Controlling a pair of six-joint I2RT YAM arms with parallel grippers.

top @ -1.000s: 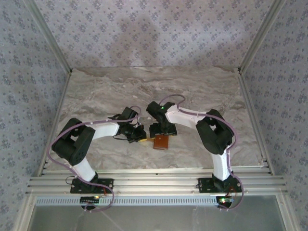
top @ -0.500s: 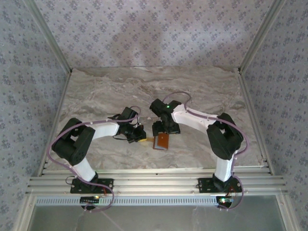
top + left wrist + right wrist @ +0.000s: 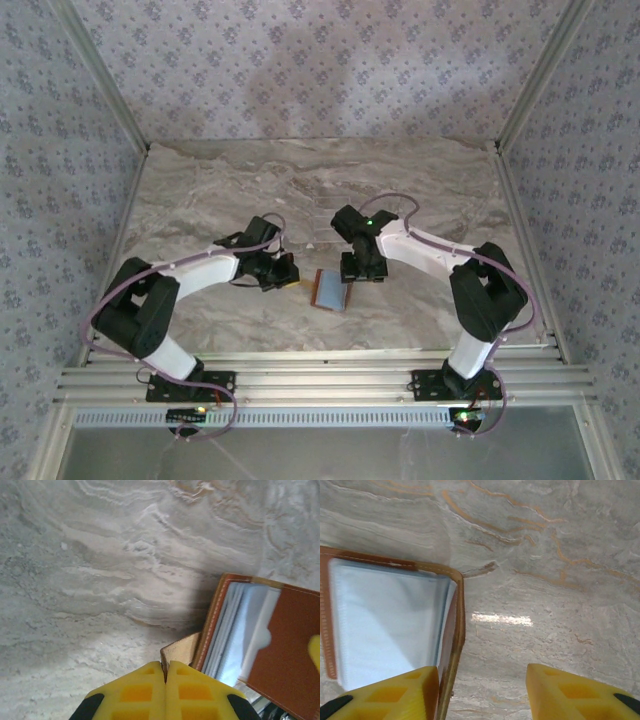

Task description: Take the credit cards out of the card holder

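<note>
Top external view: card holder lying open and flat on the tabletop, near the front, right between the two arms; left tool down at its left edge, right tool just behind its far right corner; one on each side, likely for pinning with one and pulling with the other.

Left wrist view: left tool squeezed together, yellow tips pressed tight with no gap; tan flap of the holder right at the tips, touching them; hard to tell whether nipped between them or just pushed down; probably there to stop the holder sliding or flopping closed. Pale sheets tucked under the brown pocket; maybe the cards, maybe lining; cannot tell; cards likely not out yet, so job only starting.

Right wrist view: right tool partly open, holding nothing; one finger over the brown rim of the holder, the other over bare stone; grey-blue inside facing up; seems lined up to reach in for a card edge next; thin, slippery cards, so easy to miss.
</note>
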